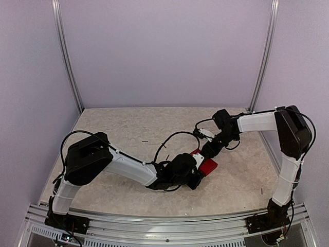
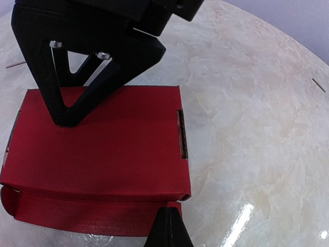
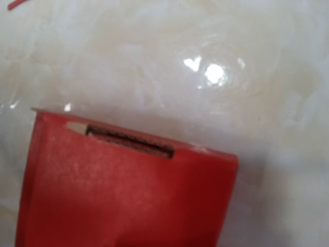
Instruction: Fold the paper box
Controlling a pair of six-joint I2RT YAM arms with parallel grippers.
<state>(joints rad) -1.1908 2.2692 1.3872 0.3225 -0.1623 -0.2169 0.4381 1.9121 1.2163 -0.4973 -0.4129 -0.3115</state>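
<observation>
Your left pincer [image 2: 167, 231] is closed tight, its tip meeting the near flap of the box [image 2: 118, 149], though you cannot tell whether any card is caught in it. Your right pincer [image 2: 64, 116] rests tip-down on the box's top face near its far edge, and it stands part open. The red box lies flat on the bench [image 2: 247, 103], about mid-bench between your two arms.

Bright red paper box [image 2: 103, 154], cream marbled table [image 2: 247, 103], pale lilac walls [image 1: 164, 51]
</observation>
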